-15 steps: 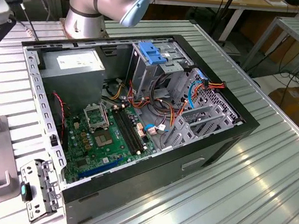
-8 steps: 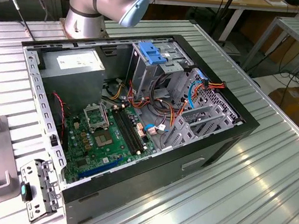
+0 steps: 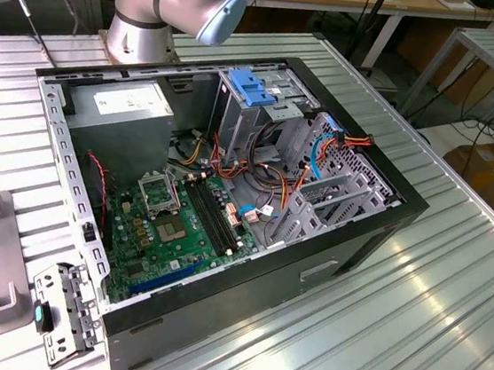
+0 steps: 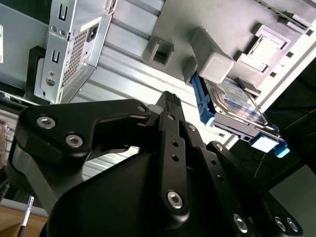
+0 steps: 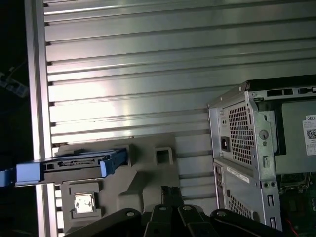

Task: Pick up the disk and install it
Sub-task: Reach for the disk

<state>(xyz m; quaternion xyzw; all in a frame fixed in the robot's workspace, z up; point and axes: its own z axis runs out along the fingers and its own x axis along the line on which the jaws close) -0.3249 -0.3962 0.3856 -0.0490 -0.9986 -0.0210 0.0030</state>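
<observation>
- Gripper (image 4: 168,100): black bolted links. The fingers look drawn together on nothing, clear of the holder.
- Holder (image 4: 212,59): matte grey, blocky, moulded, resting on the ribbed aluminium table (image 5: 148,74).
- Disk (image 5: 74,163): flat grey metal with blue plastic rails, seated in the holder with one end jutting past it, untouched.
- Case (image 5: 237,128): perforated sheet steel, beside the holder.
- Progress, as judged: nothing is done yet. Pick-up and installation both remain.
</observation>
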